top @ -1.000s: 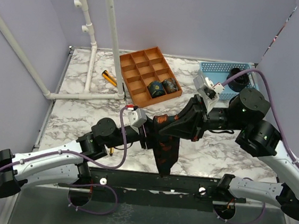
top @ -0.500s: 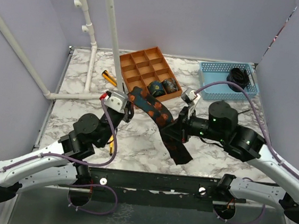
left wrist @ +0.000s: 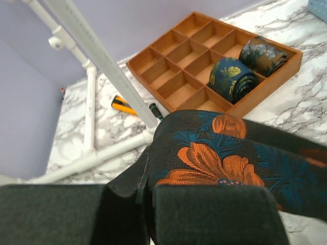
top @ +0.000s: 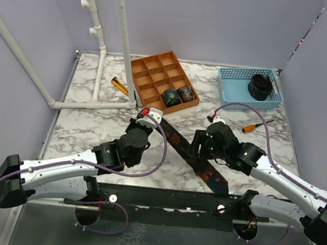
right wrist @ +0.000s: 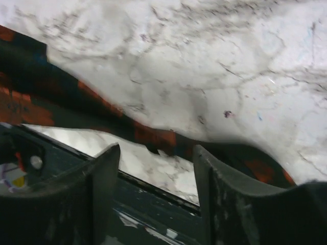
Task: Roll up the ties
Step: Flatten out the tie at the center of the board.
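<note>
Two coiled ties [top: 170, 96] [top: 185, 93]; one flat tie [top: 178, 144]

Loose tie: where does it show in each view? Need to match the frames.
Top external: the tie runs diagonally across the middle.
Left wrist: the tie fills the lower centre.
Right wrist: the tie is a dark band across the left and centre.
Shared landmark: the marble table.

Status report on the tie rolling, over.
Left gripper shut on the end of the dark navy necktie with orange flowers. Right gripper open, low over its middle. Tie stretched out, unrolled. Nothing lying on it.
</note>
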Available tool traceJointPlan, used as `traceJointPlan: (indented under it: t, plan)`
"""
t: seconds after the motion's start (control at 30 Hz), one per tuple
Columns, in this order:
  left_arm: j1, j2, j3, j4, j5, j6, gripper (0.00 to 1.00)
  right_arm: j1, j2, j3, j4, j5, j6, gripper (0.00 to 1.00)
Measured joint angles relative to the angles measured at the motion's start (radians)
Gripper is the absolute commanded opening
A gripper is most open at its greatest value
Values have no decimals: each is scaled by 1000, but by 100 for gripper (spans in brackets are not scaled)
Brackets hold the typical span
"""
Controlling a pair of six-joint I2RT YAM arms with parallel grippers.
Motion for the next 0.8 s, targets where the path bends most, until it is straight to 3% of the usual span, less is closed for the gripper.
traceJointPlan:
  t: [0.1, 0.3, 0.57, 0.8]
  plan:
    - [-25, 70, -26, 10, -64, -108, 0, -3, 23, -24, -30, 35, 34, 71]
    - [-42, 210, -93, -4, -161, -278, 0, -3, 3, -51, -42, 72, 105, 71]
    - [-42, 222, -151, -32, -233, -428, 0, -3, 50, -261, 8, 45, 222, 69]
    - [-42, 219, -151, -70, -249, -478, 1, 2, 141, -278, 76, 42, 251, 64]
